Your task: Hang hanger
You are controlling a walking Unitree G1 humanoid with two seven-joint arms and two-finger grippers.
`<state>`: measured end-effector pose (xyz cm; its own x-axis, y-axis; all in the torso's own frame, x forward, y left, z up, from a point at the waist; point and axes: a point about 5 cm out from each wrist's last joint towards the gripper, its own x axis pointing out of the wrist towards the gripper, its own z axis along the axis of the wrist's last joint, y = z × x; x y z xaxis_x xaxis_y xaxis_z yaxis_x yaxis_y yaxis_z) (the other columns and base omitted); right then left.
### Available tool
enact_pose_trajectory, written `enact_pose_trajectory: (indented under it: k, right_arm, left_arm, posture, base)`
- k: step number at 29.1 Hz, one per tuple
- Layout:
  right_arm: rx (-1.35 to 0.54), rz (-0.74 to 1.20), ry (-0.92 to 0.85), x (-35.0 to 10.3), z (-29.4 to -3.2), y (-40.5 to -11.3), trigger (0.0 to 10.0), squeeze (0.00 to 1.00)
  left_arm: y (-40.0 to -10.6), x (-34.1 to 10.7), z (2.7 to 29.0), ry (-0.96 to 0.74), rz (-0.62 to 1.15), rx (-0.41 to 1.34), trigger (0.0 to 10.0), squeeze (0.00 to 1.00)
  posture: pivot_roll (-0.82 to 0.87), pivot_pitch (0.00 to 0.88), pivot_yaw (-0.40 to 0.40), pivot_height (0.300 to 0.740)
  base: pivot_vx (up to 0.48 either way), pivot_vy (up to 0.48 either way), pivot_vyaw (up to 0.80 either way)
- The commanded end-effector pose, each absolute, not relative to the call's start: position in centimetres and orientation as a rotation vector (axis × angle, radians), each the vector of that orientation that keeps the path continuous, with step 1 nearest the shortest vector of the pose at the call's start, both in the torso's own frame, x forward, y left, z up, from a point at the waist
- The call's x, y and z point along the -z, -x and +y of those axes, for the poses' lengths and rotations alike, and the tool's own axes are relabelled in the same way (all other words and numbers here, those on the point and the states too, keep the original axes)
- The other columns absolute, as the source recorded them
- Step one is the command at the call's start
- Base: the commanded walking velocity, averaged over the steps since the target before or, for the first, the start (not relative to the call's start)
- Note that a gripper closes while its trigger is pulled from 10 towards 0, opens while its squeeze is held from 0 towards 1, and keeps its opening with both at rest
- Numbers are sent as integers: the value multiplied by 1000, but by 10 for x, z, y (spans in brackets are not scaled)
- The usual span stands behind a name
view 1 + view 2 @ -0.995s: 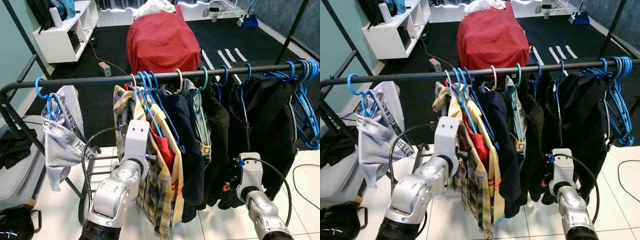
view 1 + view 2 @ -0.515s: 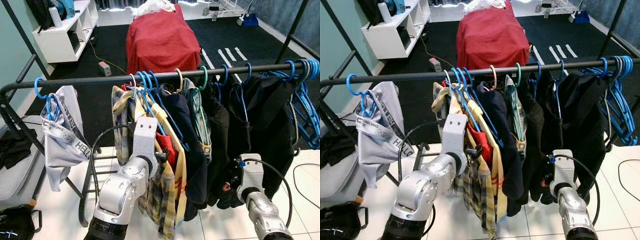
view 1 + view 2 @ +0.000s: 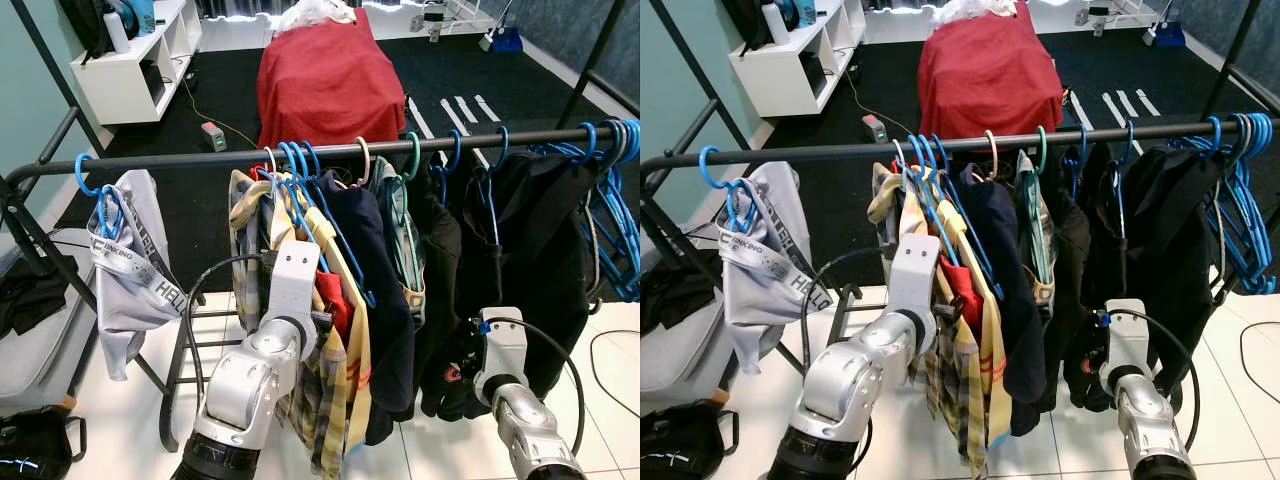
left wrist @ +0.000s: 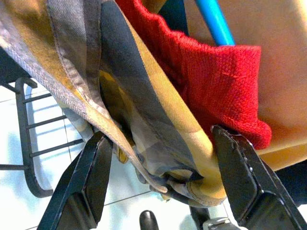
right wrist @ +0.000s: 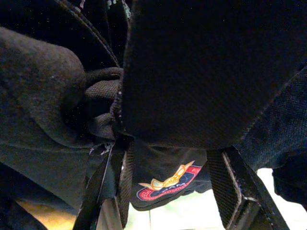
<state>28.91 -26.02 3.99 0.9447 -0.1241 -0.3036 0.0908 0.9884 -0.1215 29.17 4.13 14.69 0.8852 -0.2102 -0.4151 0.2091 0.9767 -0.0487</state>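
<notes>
A black rail (image 3: 200, 160) runs across the view with several blue hangers (image 3: 292, 160) hooked on it, carrying shirts and dark clothes. My left arm (image 3: 292, 290) reaches into the plaid and yellow shirts (image 3: 335, 400) near the rail's middle. In the left wrist view my left gripper (image 4: 160, 136) is open, with the hem of the plaid shirt (image 4: 124, 86) hanging between its fingers, and a red knit garment (image 4: 216, 81) and a blue hanger arm (image 4: 213, 21) behind. My right arm (image 3: 500, 345) is low among black clothes. The right gripper (image 5: 168, 153) is open around a black garment (image 5: 201, 72).
A grey garment (image 3: 125, 260) hangs on a blue hanger at the rail's left end. Several bare blue hangers (image 3: 615, 210) bunch at the right end. Beyond the rack are red-covered furniture (image 3: 325, 80) and a white shelf (image 3: 130, 70). The rack's lower frame (image 3: 190, 340) stands beside my left arm.
My left arm has moved rightward, deeper into the plaid and yellow shirts. The right arm has barely moved. The whole view has shifted slightly.
</notes>
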Motion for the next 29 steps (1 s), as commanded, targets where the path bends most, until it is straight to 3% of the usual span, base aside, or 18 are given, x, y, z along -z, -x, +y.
enact_pose_trajectory:
  k: [1, 12, 29]
  right_arm:
    - [115, 320, 98, -39, -260, -288, 10000, 0]
    - [119, 312, 93, -40, -260, -288, 10000, 0]
    - [128, 308, 94, -41, -261, -287, 10000, 0]
  left_arm:
    - [-293, -144, 38, -18, 441, 212, 10000, 0]
    - [-320, -159, 73, -93, 326, 59, 10000, 0]
    - [-324, -151, 72, -151, 323, 58, 10000, 0]
  posture:
    - [-126, 144, 74, 740]
    - [-130, 141, 76, 740]
    - [-132, 148, 76, 740]
  base:
    - [0, 0, 0]
    - [0, 0, 0]
    - [0, 0, 0]
